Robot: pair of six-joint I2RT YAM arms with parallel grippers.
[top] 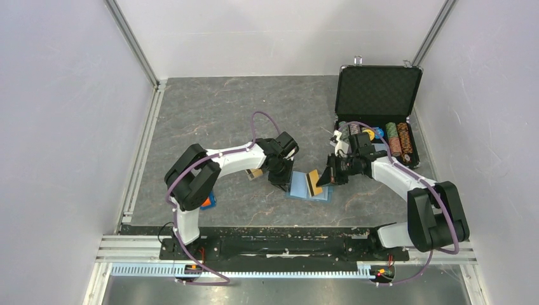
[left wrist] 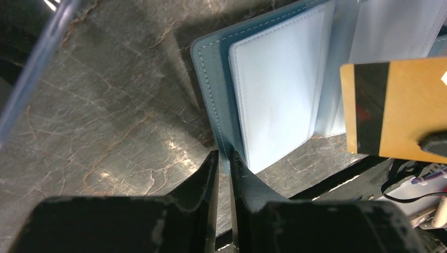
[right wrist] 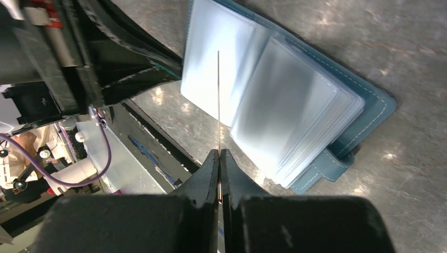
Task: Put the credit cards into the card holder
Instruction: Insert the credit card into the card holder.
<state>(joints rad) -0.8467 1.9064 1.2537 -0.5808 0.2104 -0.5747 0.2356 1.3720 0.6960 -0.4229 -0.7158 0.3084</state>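
Closest to me, the black mounting rail [top: 273, 244] carried both arm bases at the table's near edge. Just beyond, the left gripper [left wrist: 224, 156] had its black fingers drawn almost together on the stitched edge of the card holder [left wrist: 211, 79]. It was pinching the teal cover, I'd judge, to pin the wallet open and flat on the table [top: 210, 114].

Facing it, the right gripper [right wrist: 219, 154] was clamped tight on a gold card [left wrist: 406, 105], thin, stiff and glossy, with a dark magnetic stripe. It held the card on edge over the open holder, its free end aimed at the plastic sleeves [right wrist: 295, 105], seemingly lined up for a pocket but not yet inside one.

The sleeves looked frosted and limp, fanned in a stack. The cover was grainy like leather, with a snap tab. The tabletop was grey and veined like stone. Farthest back, a black chip case [top: 378, 89] stood open, its lid foam-lined.
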